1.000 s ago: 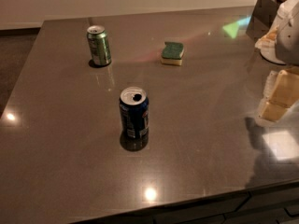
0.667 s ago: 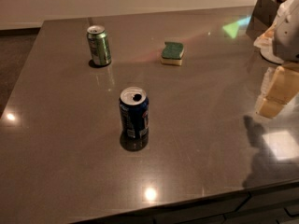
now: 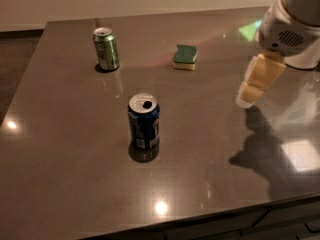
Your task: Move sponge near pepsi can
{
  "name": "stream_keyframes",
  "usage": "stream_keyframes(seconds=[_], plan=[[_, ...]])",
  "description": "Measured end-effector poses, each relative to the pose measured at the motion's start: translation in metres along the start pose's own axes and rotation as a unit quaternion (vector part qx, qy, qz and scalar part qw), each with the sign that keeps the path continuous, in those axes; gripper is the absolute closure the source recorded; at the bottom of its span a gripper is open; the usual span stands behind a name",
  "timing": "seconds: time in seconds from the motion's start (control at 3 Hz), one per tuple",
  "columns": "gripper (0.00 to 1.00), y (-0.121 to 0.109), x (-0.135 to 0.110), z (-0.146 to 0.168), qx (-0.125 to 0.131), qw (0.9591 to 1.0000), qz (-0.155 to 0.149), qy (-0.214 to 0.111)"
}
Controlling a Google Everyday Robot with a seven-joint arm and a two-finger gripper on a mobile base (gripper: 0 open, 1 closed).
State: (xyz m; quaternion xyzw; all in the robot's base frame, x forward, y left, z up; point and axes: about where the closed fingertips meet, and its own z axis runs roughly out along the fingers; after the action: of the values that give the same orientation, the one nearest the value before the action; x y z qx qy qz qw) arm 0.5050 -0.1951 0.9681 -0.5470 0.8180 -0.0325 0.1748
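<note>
The sponge point(image 3: 185, 57), dark green on top with a pale yellow layer below, lies flat on the dark table point(image 3: 65, 149) toward the back middle. The pepsi can point(image 3: 144, 120), dark blue with a silver opened top, stands upright in the table's middle, well in front and to the left of the sponge. My gripper point(image 3: 248, 97) hangs from the white arm at the right, above the table, to the right of the sponge and apart from it. It holds nothing that I can see.
A green can point(image 3: 106, 48) stands upright at the back left, left of the sponge. The table's front edge runs along the bottom of the view. The arm's shadow point(image 3: 265, 144) falls on the table at the right.
The arm and gripper have moved left and further into view, closer to the sponge. The cans and sponge have not moved on the table.
</note>
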Motion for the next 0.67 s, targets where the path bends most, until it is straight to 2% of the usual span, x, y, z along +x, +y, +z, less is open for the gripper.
stream_keyframes(seconds=[0.33,0.67], plan=[[0.00,-0.030,-0.010,0.021,0.023,0.9987,0.046,-0.004],[0.00,-0.063,-0.017,0.043,0.041,0.9938,0.099,-0.027]])
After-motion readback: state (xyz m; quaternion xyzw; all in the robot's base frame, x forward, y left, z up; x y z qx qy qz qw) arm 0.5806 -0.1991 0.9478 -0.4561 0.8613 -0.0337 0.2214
